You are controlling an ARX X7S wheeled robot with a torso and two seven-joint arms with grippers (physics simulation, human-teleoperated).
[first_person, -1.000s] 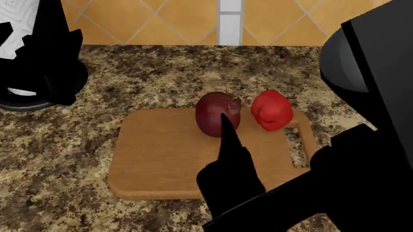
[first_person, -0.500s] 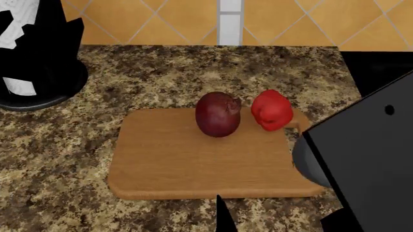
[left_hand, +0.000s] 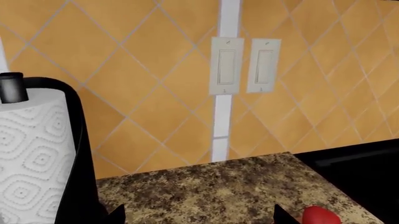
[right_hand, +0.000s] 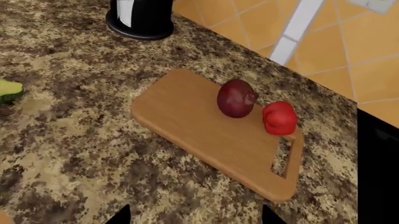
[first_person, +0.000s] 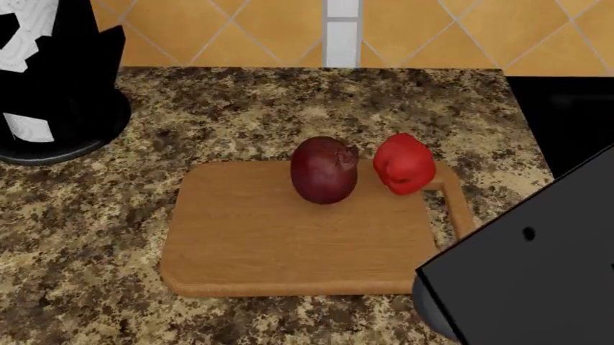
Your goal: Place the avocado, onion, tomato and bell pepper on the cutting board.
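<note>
The cutting board (first_person: 278, 237) lies in the middle of the speckled counter. On its far side stand the maroon onion (first_person: 324, 170) and, to the right of it, the lumpy red bell pepper (first_person: 403, 164). The right wrist view shows the same board (right_hand: 187, 121), onion (right_hand: 237, 98) and pepper (right_hand: 279, 118), and the avocado (right_hand: 9, 89) on the counter well away from the board. My right gripper (right_hand: 195, 215) is open and empty above bare counter short of the board. My left gripper (left_hand: 198, 217) is open and empty, facing the wall, with a bit of the pepper (left_hand: 321, 216) beside it. An edge of the tomato shows in the bottom left corner of the right wrist view.
A black paper towel holder (first_person: 57, 86) stands at the back left of the counter. A black surface (first_person: 566, 115) borders the counter on the right. My right arm (first_person: 528, 280) covers the board's near right corner. Two wall switches (left_hand: 244, 67) sit on the tiled backsplash.
My right arm has pulled back from over the board toward the lower right, and its gripper has left the head view. The onion and pepper have not moved.
</note>
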